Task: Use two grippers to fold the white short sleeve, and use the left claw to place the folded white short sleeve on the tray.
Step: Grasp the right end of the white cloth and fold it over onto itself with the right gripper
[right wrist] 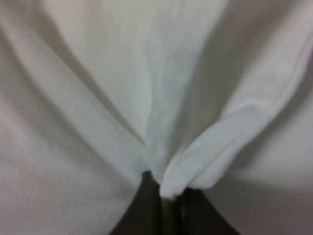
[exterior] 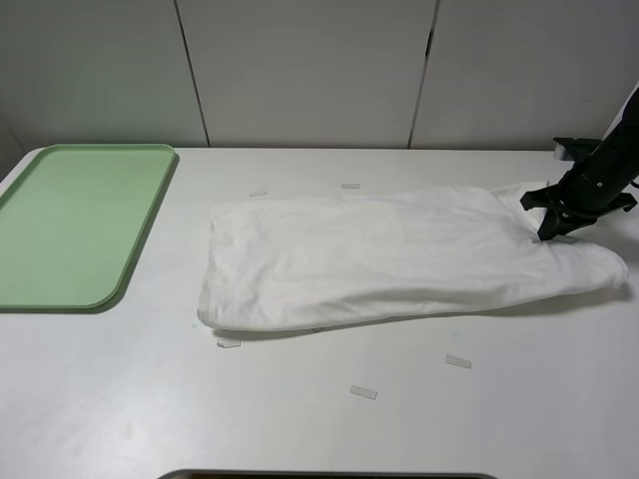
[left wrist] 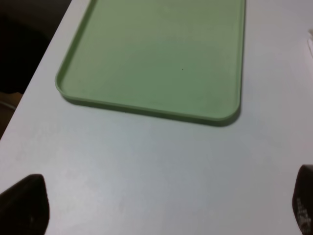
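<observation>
Garment: white short-sleeve cloth shirt [exterior: 399, 259], spread across the middle of the white tabletop [exterior: 300, 429]; well apart from the tray; lying as one long narrow band, fairly straight at the end nearer the tray.

Right gripper [exterior: 554, 225]: black, at the far right end of the shirt; jaws closed on a pinch of fabric. In the wrist view [right wrist: 168, 196], clamped on a bunched fold with creases fanning away from the bite.

Left gripper [left wrist: 165, 203]: absent from the high view. In its own wrist view, two dark fingertips [left wrist: 24, 205] set wide apart with nothing between them, above bare tabletop near one short edge of the tray.

Tray: pale green plastic tray with rounded corners [exterior: 80, 220], at the left side of the table, holding nothing.

Done, as judged from the shape: probably a first lengthwise fold, with no sleeve showing outside the band.

Under way, as a judgement: right end gripped, likely ready to be carried over toward the tray end for a crosswise fold.

Left: crosswise folding into a compact packet, a grasp by the left gripper, then transfer onto the tray.

Progress: early to middle, placement not yet begun.

Clutter: small clear tape strips [exterior: 362, 392] scattered around the shirt, apart from both grippers.
</observation>
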`<state>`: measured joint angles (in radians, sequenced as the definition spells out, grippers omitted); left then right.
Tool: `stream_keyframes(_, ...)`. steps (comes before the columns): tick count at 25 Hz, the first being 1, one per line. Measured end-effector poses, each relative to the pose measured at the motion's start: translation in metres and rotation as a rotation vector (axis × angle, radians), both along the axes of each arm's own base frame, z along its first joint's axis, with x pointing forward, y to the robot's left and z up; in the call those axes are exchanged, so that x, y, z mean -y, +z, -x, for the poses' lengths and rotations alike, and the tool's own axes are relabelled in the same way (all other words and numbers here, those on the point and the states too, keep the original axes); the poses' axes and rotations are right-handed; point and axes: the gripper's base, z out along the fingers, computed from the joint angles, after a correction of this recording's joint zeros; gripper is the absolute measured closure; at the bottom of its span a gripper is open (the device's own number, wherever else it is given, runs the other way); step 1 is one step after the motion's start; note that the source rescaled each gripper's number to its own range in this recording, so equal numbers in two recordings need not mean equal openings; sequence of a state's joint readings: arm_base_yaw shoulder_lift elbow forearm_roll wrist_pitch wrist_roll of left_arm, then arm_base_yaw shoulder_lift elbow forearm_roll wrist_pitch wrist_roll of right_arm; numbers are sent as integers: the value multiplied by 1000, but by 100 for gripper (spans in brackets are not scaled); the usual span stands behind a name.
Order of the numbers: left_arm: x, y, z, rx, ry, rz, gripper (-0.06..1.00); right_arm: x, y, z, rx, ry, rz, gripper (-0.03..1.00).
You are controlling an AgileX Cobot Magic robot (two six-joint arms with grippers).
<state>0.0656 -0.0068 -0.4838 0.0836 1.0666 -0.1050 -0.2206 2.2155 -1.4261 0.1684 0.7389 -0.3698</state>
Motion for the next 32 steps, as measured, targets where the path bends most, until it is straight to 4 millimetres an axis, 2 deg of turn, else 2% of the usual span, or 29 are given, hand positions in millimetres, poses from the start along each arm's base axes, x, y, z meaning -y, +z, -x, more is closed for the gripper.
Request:
stream_keyframes(6, 0, 0, 0, 0, 0, 0, -5, 3, 12, -4, -7, 33, 26, 97)
stream_keyframes(9, 0, 0, 0, 0, 0, 0, -5, 5, 31, -8, 6, 50, 43, 97)
stream_keyframes(15, 0, 0, 0, 0, 0, 0, -5, 10, 100, -18, 74, 80, 95, 97)
stream_keyframes(17, 0, 0, 0, 0, 0, 0, -5, 10, 118, -19, 91, 84, 105, 97)
stream_keyframes(20, 0, 0, 0, 0, 0, 0, -5, 12, 150, -20, 112, 93, 132, 97)
stream_keyframes(21, 0, 0, 0, 0, 0, 0, -5, 14, 170, -21, 134, 93, 161, 97)
stream_keyframes(23, 0, 0, 0, 0, 0, 0, -5, 16, 184, -21, 151, 87, 187, 97)
stream_keyframes(24, 0, 0, 0, 0, 0, 0, -5, 19, 199, -19, 169, 79, 223, 97)
stream_keyframes(27, 0, 0, 0, 0, 0, 0, -5, 24, 209, -15, 171, 59, 290, 97)
stream_keyframes(32, 0, 0, 0, 0, 0, 0, -5, 28, 202, -17, 146, 41, 316, 97)
